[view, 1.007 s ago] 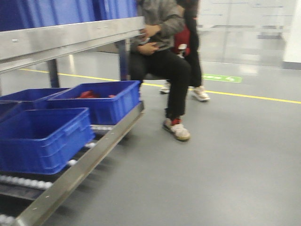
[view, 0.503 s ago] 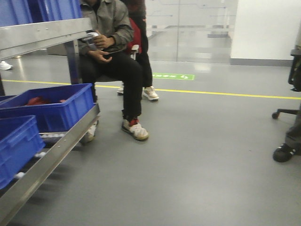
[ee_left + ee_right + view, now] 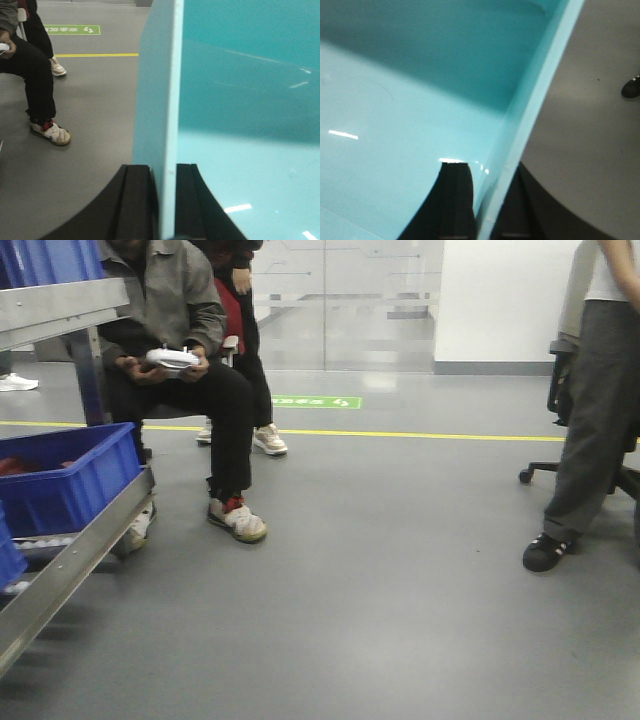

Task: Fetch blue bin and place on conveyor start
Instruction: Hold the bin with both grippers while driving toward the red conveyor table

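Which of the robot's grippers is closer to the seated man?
Left. The left gripper clamps the tub wall facing the seated man; the right gripper clamps the far wall.

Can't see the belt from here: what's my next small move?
Probably rotate the base slowly, grip unchanged: left fingers and right fingers clamp the blue bin, no conveyor shows ahead, and a seated person and standing person are near.

Matte black fingers (image 3: 137,200) on left hand (image 3: 163,170) and right hand (image 3: 489,172), flat inner faces, curved outer edges.

Left pincer (image 3: 164,172) and right pincer (image 3: 490,172) each straddle a blue bin (image 3: 240,100) wall.
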